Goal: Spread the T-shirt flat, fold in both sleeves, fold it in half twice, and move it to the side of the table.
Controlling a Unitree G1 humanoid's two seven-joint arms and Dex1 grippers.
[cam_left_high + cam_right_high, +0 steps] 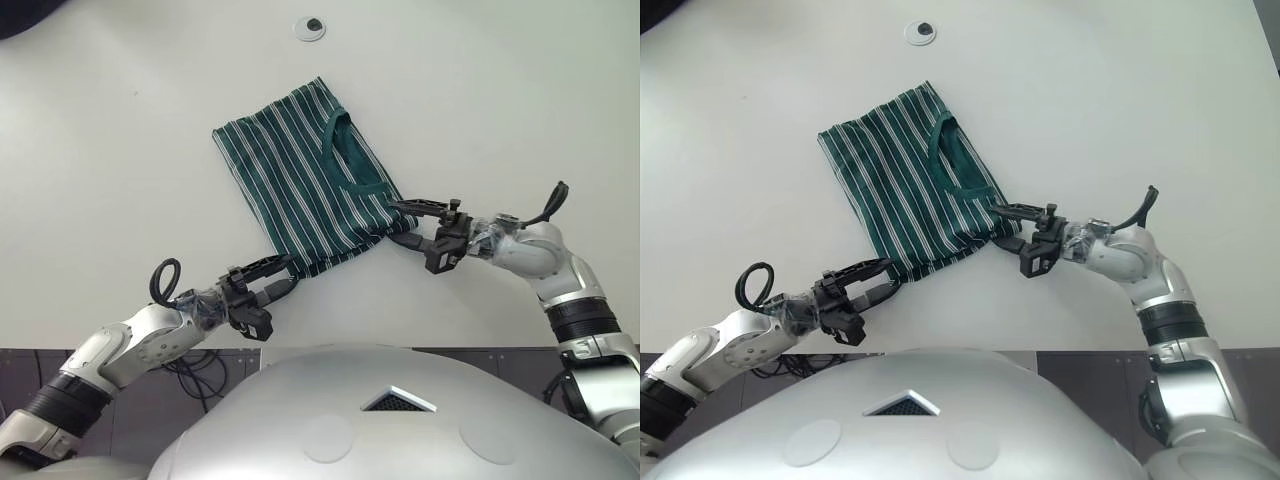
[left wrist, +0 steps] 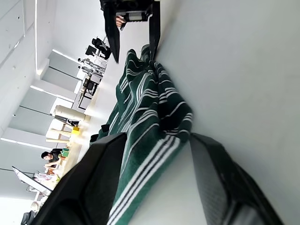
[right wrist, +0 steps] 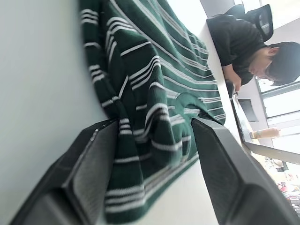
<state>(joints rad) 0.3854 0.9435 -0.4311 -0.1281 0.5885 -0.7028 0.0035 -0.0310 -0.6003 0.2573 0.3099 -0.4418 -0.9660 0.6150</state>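
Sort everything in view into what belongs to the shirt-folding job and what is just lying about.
Job: folded green T-shirt with white stripes; left gripper, open at its near corner; right gripper, open at the other near corner; white table.
Lying about: small round grey disc on the table's far side; dark cables below the table's near edge.

T-shirt (image 1: 300,195): soft striped cloth | table (image 1: 120,180): smooth matt white
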